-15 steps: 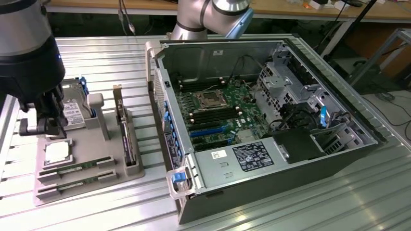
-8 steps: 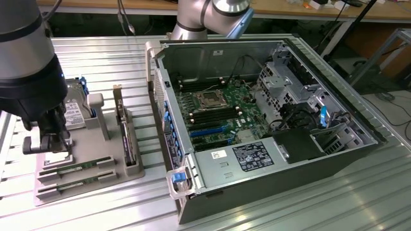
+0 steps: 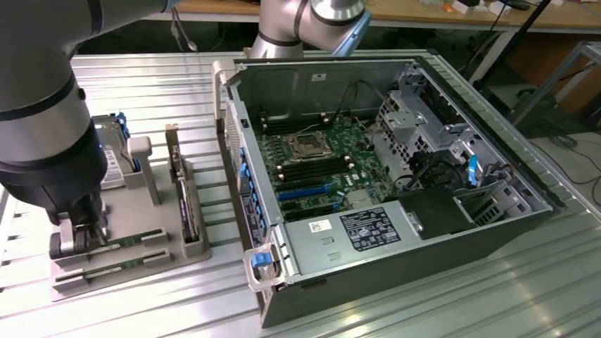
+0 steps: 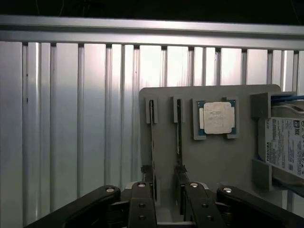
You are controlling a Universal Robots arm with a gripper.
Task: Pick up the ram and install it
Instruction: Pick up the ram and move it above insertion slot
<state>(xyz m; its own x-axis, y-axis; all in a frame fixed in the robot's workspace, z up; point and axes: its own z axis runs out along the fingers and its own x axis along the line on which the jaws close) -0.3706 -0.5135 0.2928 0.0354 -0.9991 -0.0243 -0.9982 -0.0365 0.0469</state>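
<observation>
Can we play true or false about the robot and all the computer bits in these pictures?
1. The computer case is open, so you can see the motherboard. True.
2. The gripper is reaching inside the computer case. False: it is down at the grey tray, which sits beside the case on the exterior view's left.
3. Two ram sticks stand in slots in the grey tray. True.
4. The square CPU chip lies on top of the hard drive. False: it sits in its own pocket of the tray, next to the hard drive.
5. The gripper is squeezed shut. False: it is open.
</observation>
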